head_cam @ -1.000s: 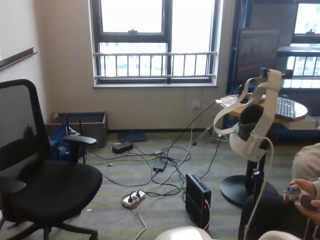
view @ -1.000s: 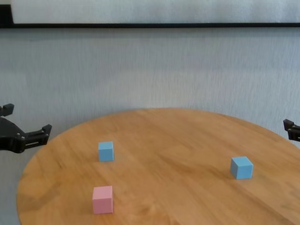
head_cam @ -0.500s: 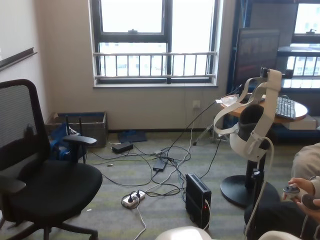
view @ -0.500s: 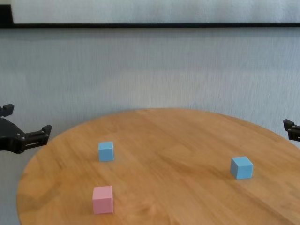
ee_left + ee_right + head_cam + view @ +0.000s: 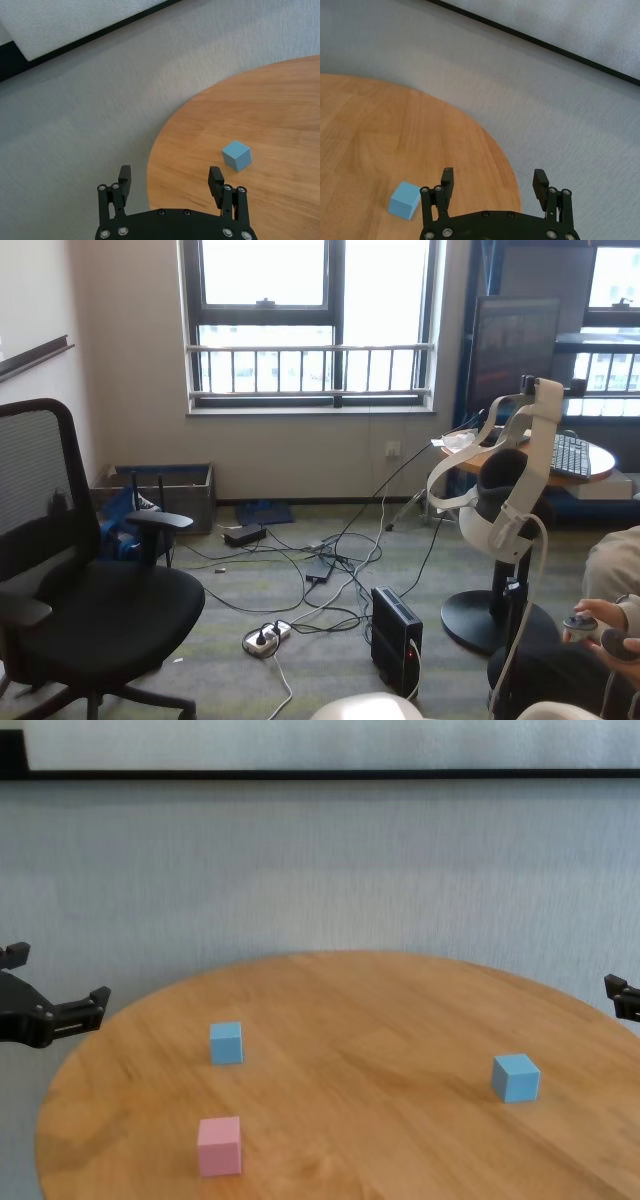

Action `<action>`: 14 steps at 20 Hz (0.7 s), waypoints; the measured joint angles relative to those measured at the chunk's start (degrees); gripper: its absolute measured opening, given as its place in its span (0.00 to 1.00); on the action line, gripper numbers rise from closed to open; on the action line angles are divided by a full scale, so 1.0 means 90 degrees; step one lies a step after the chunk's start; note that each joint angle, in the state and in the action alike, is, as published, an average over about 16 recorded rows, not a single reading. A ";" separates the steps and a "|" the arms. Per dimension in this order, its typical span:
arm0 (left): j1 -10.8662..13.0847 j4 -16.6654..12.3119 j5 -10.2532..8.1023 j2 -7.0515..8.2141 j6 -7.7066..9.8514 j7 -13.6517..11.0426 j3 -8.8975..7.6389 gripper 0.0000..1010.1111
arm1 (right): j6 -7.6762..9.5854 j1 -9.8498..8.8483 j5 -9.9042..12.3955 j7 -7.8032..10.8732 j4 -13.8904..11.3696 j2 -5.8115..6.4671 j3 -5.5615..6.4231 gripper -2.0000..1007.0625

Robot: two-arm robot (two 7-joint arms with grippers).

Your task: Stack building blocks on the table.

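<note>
The round orange-brown wooden desk (image 5: pixel 400 1020) carries one pale pink cube (image 5: pixel 219 1146) and two light blue cubes (image 5: pixel 226 1043) (image 5: pixel 515 1078), all apart. The left gripper (image 5: pixel 50 990) and right gripper (image 5: pixel 620 998) hover off the desk's edges, fingers released and grasping nothing.

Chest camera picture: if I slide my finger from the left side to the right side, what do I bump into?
left gripper → pink block → left blue block → right blue block → right gripper

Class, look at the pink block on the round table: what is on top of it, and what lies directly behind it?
Nothing rests on the pink block; its top face is bare. Behind it, apart from it, a blue block stands on the table. The face it rests on is hidden.
</note>
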 joint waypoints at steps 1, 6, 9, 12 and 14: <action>0.0000 0.0000 0.0000 0.0000 0.0000 0.0000 0.0000 0.99 | 0.0000 0.0000 0.0000 0.0000 0.0000 0.0000 0.0000 0.99; 0.0002 0.0000 0.0000 0.0000 -0.0003 0.0000 0.0000 0.99 | 0.0000 0.0000 0.0000 0.0000 0.0000 0.0000 0.0000 0.99; 0.0008 -0.0004 -0.0003 0.0002 -0.0003 -0.0019 -0.0003 0.99 | 0.0000 0.0000 0.0000 0.0000 0.0000 0.0000 0.0000 0.99; 0.0035 -0.0039 -0.0031 0.0020 0.0023 -0.0100 -0.0015 0.99 | 0.0000 0.0000 0.0000 0.0000 0.0000 0.0000 0.0000 0.99; 0.0063 -0.0081 -0.0071 0.0046 0.0033 -0.0211 -0.0025 0.99 | 0.0000 0.0000 0.0000 0.0000 0.0000 0.0000 0.0000 0.99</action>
